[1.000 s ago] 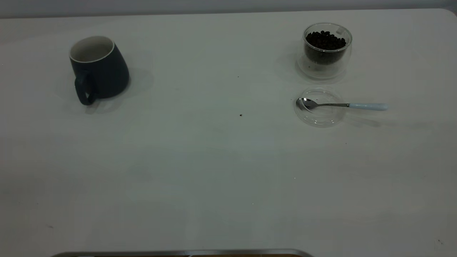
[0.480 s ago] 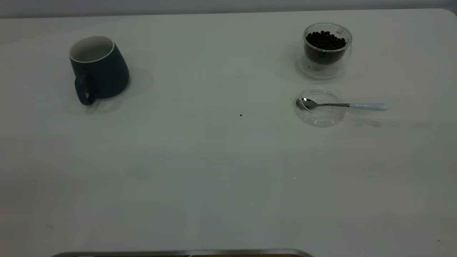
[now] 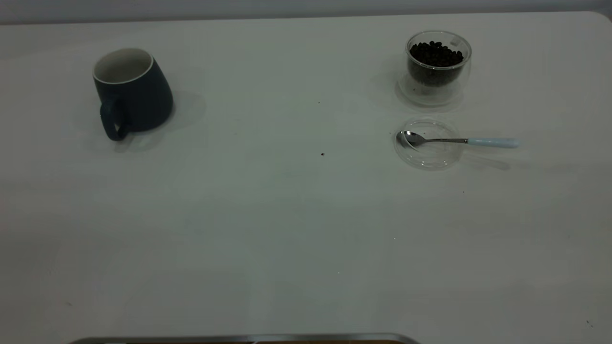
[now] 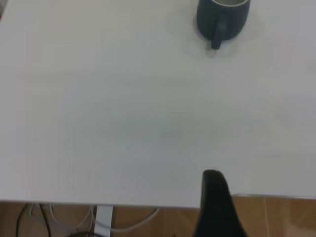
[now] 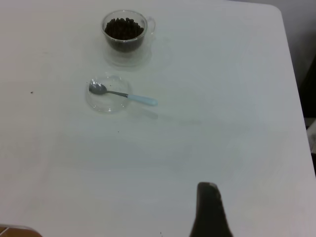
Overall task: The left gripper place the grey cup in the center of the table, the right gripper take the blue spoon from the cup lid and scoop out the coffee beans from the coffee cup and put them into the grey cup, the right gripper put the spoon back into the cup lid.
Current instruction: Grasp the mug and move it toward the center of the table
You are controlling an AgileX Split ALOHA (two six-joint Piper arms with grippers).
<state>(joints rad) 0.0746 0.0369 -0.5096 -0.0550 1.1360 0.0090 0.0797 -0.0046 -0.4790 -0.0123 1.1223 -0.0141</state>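
Taking the cup lid as landmark: both end effectors hang back at the counter's near edge, well short of it; only one dark finger of the left end effector and of the right end effector shows, so whether either is open or closed cannot be told. The blue spoon lies across the lid, bowl inside, handle jutting right. The coffee cup of coffee beans stands just beyond the lid. The grey cup stands upright far left of it.
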